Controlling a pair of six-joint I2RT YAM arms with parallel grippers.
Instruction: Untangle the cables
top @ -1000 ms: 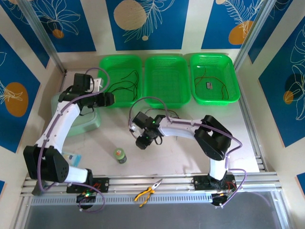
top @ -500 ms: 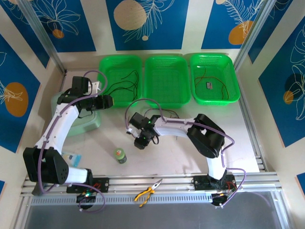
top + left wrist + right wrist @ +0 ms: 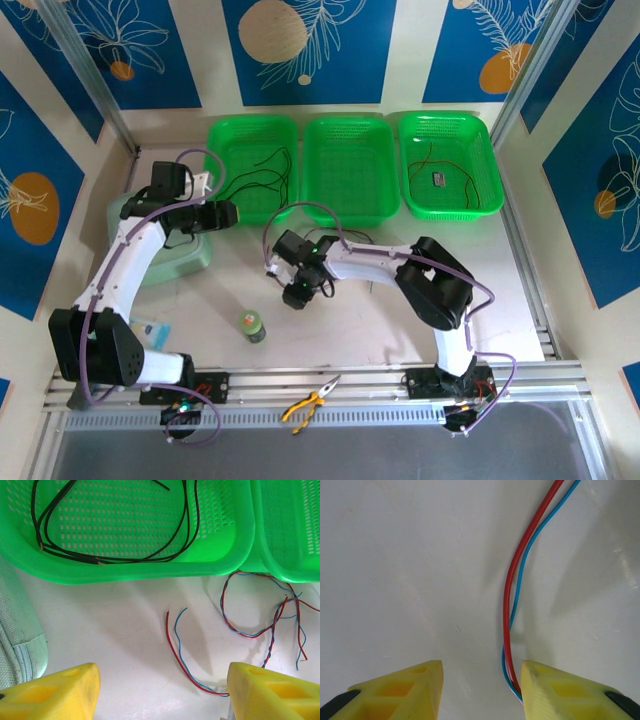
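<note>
Just in front of the left green basket (image 3: 150, 572), red and blue cables (image 3: 173, 647) lie tangled on the white table (image 3: 115, 620), and black cables (image 3: 135, 560) lie inside it. My left gripper (image 3: 162, 679) hangs wide open above that tangle, holding nothing. Farther from the basket, my right gripper (image 3: 481, 680) stands partly open, a red-and-blue pair running unpinched beside one finger (image 3: 555, 690).
</note>
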